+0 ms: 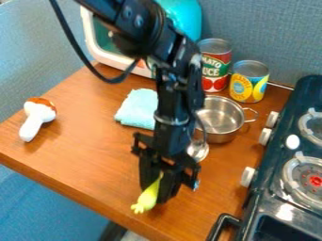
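Gripping | black claw (pixel 158 194) pinches smooth, tapered yellow-green toy (pixel 147 197) | wood-grain tabletop (pixel 94 164) | shiny metal pot (pixel 221 136)

The fixed camera sits high and quite near, looking down at a slant over the counter (pixel 94 155) toward the wall (pixel 277 37) at twelve o'clock, the stove (pixel 267 200) at four.
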Robot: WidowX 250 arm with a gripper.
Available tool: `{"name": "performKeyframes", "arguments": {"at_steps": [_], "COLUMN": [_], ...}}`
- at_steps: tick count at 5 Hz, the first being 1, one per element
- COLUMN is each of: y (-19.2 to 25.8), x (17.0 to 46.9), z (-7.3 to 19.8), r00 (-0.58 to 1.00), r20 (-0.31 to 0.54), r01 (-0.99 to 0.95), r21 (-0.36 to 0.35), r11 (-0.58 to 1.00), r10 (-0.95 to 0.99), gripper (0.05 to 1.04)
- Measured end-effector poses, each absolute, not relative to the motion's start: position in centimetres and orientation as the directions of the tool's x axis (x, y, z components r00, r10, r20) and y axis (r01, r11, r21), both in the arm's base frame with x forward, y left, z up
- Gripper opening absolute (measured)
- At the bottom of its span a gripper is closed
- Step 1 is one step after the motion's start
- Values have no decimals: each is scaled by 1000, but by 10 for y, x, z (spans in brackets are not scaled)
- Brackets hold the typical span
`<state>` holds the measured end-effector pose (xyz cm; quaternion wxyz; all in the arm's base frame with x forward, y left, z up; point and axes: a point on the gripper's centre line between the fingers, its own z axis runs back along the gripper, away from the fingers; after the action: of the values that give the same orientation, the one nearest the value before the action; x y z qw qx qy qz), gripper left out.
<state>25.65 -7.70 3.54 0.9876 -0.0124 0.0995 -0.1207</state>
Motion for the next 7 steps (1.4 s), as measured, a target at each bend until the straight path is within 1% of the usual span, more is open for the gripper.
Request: {"name": "performKeyframes", "arguments": {"at_steps": [1, 2, 3, 4, 5, 6, 7], "y": [-56, -24, 8, 42, 75, 98, 111], "x": [286, 316, 323, 331, 339, 341, 340], "z": [66, 98, 107, 113, 113, 110, 96], "r00": [975, 996, 999, 992, 975, 950, 925], "r20": [-106, -47, -44, -30, -44, -60, -109], "r01": [191, 78, -16, -122, -220, -309, -366], "r21": [-34, -9, 7, -20, -27, -26, -13], "r11": [981, 997, 1000, 992, 975, 951, 931], "r10": [-194, -78, 16, 121, 219, 307, 363], "gripper": [457, 457, 457, 457, 457, 457, 457]}}
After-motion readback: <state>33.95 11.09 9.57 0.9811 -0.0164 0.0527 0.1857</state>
